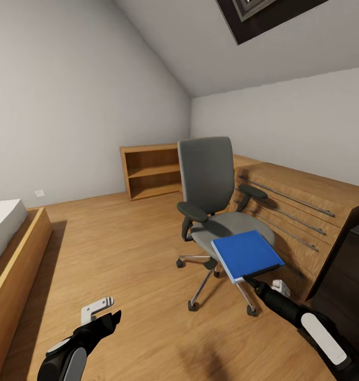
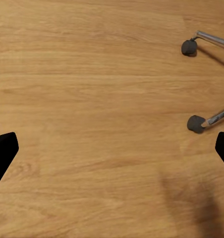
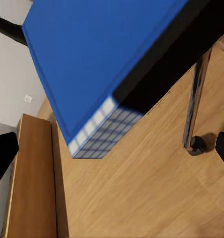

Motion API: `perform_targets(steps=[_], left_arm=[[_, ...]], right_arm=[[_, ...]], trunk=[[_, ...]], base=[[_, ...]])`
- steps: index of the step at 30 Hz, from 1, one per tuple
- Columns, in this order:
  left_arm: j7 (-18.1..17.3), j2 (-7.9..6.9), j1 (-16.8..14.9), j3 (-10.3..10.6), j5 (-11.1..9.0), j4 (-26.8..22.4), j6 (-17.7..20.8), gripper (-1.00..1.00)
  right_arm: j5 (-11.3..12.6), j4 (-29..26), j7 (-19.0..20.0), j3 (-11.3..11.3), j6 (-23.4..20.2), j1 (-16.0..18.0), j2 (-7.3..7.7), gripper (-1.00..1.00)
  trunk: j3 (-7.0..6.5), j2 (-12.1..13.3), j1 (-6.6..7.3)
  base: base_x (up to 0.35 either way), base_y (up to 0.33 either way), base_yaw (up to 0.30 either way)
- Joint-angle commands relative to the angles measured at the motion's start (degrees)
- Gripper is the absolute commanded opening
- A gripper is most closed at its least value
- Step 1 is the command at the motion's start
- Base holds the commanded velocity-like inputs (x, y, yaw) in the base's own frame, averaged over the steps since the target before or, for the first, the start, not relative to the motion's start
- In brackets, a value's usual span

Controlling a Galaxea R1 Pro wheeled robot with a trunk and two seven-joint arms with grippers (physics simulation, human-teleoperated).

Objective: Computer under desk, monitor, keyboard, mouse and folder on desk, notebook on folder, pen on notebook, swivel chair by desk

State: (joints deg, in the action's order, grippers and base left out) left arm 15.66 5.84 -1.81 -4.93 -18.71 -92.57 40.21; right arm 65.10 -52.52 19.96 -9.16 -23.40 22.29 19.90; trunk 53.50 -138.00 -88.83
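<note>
Pincer on the right (image 1: 252,279) first: spread wide, fingertips (image 3: 3,153) far apart in the wrist view, nothing between them. Sits at the near edge of the folder (image 1: 247,254); touching or just short of it, cannot tell. Reads as the folder step, at the approach and before any grip. Lying on the front of the chair (image 1: 208,174) seat, that folder, blue face up and tilted, near corner hanging out past the padding. Seen from the right wrist, looms close overhead, white page edges toward the camera, not yet in the gap of the jaws. Left pincer (image 1: 102,312): also wide open and empty, hanging low over the bare floor (image 1: 121,254), with two castors (image 2: 190,47) nearby. Next, probably: line the open jaws up with the overhanging edge, one finger above and one below, slide on deep enough for a firm bite, then close. Worth keeping the thin book level on the lift, since a grip at one corner invites sagging or slipping. After that, a turn toward the bench, likely the dark unit (image 1: 354,254) at the right edge, for the set-down beside the mouse. Nothing of monitor, keyboard, notebook or pen to judge from.
</note>
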Motion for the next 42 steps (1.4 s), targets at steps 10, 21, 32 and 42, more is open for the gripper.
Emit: perform_targets(steps=[10,21,32,42], left_arm=[[0.4,0.04,0.0,0.1,-0.6,-0.1,0.2,1.00],[0.4,0.12,-0.1,0.2,-0.6,-0.1,0.2,1.00],[0.4,0.13,0.0,0.2,-0.6,-0.1,0.3,1.00],[0.4,0.16,0.0,0.3,-0.6,-0.1,0.3,1.00]], right_arm=[[0.5,5.9,9.4,4.1,-0.3,0.0,-0.03,1.00],[4.2,8.9,10.6,7.7,-0.8,0.1,-0.21,1.00],[4.2,8.9,10.6,7.5,-0.5,0.0,-0.47,1.00],[4.2,8.8,10.3,7.6,-0.6,0.1,-0.53,1.00]], trunk=[[0.06,0.0,0.01],[0.06,0.0,0.01],[0.06,0.0,0.01],[1.31,-2.8,-1.53]], base=[[0.000,0.000,0.000],[0.000,0.000,0.000],[0.000,0.000,0.000],[0.000,0.000,0.000]])
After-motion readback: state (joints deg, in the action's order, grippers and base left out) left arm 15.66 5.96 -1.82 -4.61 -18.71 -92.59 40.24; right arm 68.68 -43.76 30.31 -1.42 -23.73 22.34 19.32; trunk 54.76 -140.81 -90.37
